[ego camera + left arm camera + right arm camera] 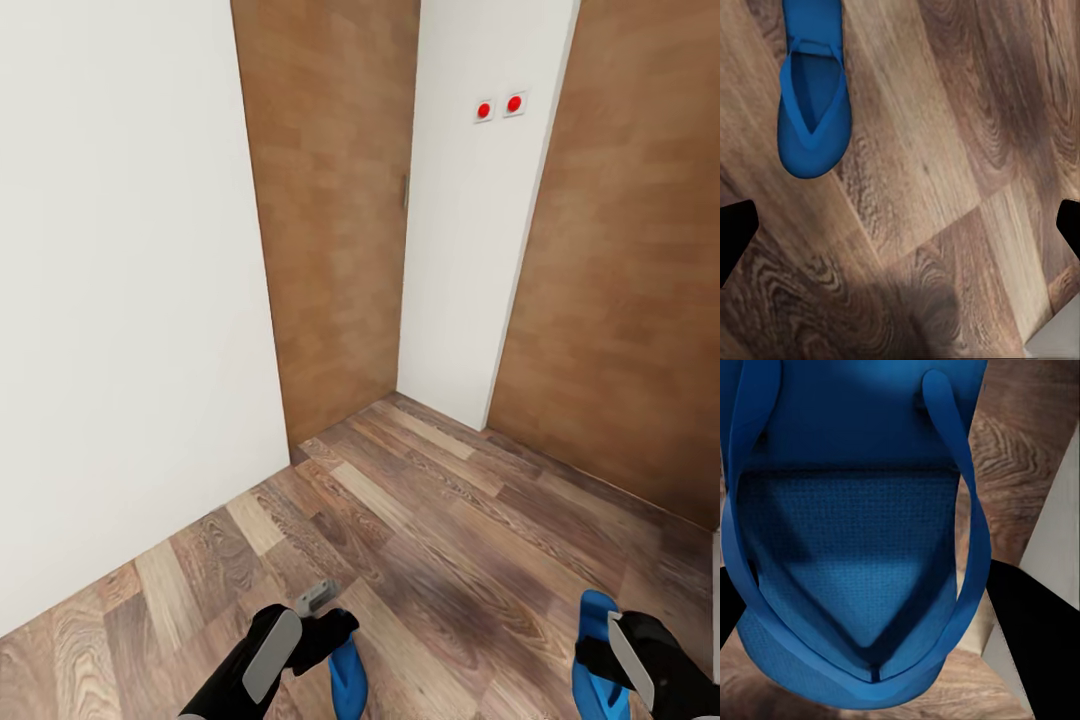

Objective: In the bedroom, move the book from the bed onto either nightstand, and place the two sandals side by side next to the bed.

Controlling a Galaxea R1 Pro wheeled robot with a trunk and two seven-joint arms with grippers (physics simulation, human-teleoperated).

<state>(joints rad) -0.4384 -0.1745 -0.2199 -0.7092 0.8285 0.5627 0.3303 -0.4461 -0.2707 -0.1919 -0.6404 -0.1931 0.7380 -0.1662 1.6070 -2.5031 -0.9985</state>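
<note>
1. Wood-plank flooring [430,520], light brown with darker grain, runs from the near edge to a far corner of the room.
2. On the left stands a plain white wall [120,300]; past it a brown wooden door panel [335,200] closes the far left of the corner.
3. A narrow white wall section [480,250] sits between that panel and a second brown wooden panel [640,260] on the right; it carries two small white plates with red round buttons [499,106] high up.
4. Nothing lies on the open floor between the robot and the corner.
5. One bright blue flip-flop sandal [348,675] lies on the floor at the near edge, just right of the left arm; in the left wrist view its toe end and strap [813,97] show flat on the planks.
6. The left gripper [900,225] hangs above bare floor beside that sandal, its dark fingertips [735,232] wide apart and touching nothing.
7. The left arm, black with a grey panel, reaches in from the near edge, wrist bent down.
8. The second bright blue flip-flop sandal [597,660] sits at the near right, by the right arm's black wrist.
9. The right gripper [870,660] is close over this sandal, whose blue footbed and strap loop [855,555] lie between the dark fingers [1035,645]; whether they press on it I cannot tell.
</note>
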